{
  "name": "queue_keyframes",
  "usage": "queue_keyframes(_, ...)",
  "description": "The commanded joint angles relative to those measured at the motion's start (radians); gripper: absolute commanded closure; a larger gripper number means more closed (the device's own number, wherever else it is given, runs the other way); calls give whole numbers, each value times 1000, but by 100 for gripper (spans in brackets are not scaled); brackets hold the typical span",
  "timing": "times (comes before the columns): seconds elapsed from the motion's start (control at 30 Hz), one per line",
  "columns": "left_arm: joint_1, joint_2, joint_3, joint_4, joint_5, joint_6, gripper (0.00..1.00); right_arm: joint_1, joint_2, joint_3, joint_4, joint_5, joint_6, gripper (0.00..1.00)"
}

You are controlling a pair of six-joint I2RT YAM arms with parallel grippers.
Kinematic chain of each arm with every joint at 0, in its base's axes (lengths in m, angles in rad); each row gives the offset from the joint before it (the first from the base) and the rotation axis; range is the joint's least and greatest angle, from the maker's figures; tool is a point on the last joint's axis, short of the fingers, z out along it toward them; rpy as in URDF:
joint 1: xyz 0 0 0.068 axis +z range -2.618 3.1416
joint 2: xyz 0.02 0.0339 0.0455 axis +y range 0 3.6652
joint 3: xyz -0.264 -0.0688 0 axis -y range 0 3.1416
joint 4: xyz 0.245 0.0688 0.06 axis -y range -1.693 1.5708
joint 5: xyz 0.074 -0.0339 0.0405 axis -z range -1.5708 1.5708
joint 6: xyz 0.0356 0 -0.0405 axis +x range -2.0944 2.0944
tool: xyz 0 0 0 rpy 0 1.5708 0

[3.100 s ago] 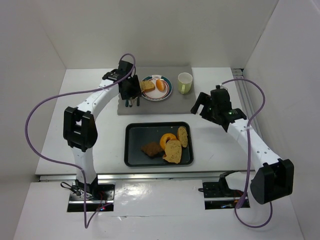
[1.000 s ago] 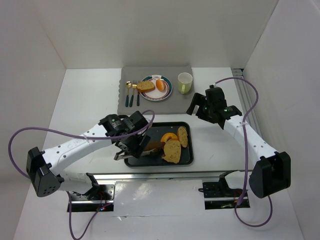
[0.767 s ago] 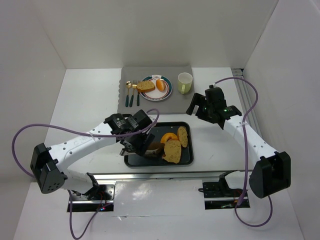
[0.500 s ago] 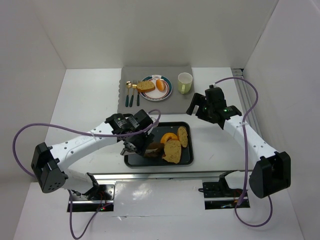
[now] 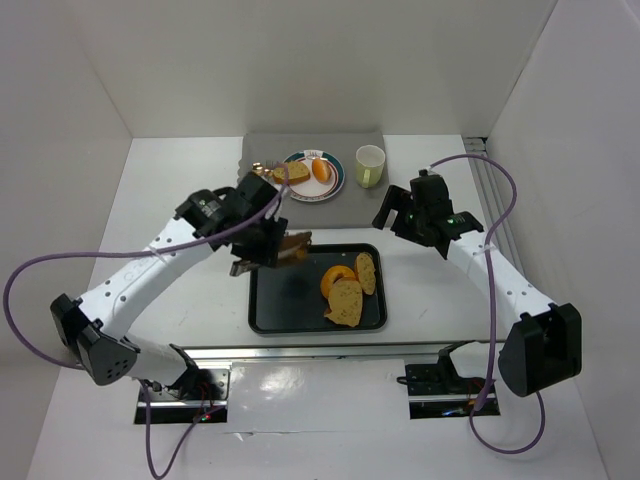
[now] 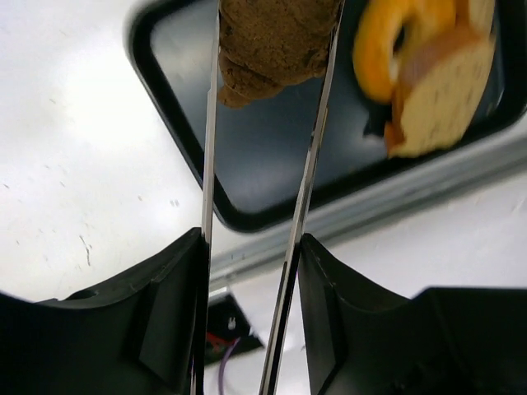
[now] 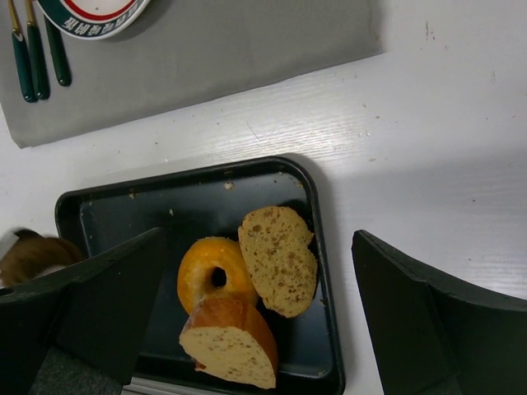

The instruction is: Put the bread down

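Your left gripper has lifted the brown bread, clamped between its fingers, above the tray's far-left rim, a doughnut and two slices crowding its right half, while your right gripper hangs spread apart

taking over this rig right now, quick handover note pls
Left gripper: shut on the dark bread, held above the tray's far-left corner.
Right gripper: open, empty, hovering right of the tray.
Plate on the mat has a slice and an orange piece. Donut and two more slices lie in the tray.
Done: bread picked up.
Left: carry it, probably to the plate, and release.
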Motion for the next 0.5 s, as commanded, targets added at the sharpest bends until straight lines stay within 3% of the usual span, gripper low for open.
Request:
queue_keyframes(0.0,98,31,88,107,-28,15,70,10,-46,-13,79,15,14,0)
queue_keyframes(0.2,259,252,316,290,9,24,70,10,-24,23,52,50,-13,0)
queue_keyframes(0.47,307,523,481,399,110,-10,72,10,-24,64,30,69,-6,0)
